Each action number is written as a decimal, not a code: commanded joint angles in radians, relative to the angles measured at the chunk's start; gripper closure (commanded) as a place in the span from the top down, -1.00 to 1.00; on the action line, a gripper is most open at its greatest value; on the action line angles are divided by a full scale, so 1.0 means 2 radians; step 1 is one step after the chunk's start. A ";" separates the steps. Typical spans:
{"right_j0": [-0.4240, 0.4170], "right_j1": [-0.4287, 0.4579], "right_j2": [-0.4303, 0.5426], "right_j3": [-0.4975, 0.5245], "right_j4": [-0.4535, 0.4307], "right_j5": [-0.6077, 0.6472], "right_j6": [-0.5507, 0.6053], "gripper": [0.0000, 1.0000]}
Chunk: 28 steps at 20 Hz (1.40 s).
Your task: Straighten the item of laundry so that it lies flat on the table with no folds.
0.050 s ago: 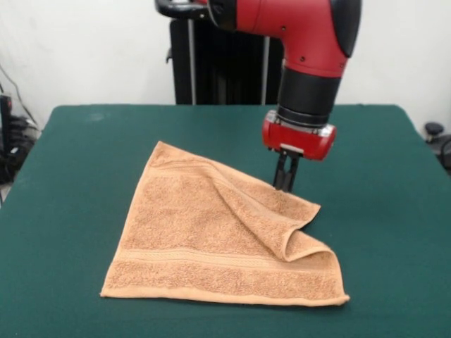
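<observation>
- Orange-tan towel (211,239) lies mid-table, a bit toward the near edge, mostly spread out.
- Not flat: the right far corner is folded over onto the towel, with a raised curl of fabric (299,236) at the right side.
- Woven band stripe runs along the near edge, another faintly along the far left edge.
- Near edge straight, both near corners down on the table.
- Gripper (285,184) points straight down, jaws at the towel's far right edge, right at the fold line.
- Jaws look drawn together, thin and dark; whether they pinch fabric, cannot tell.
- Red and black arm (310,49) comes down from above.
- Table (77,155) is dark green, bare all around the towel.
</observation>
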 commanded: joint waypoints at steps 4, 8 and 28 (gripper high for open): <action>0.002 0.026 0.041 0.039 0.005 -0.028 0.070 -1.00; 0.015 0.039 0.028 0.024 0.015 -0.029 0.077 -1.00; -0.008 0.134 0.045 -0.023 0.002 -0.097 0.058 -1.00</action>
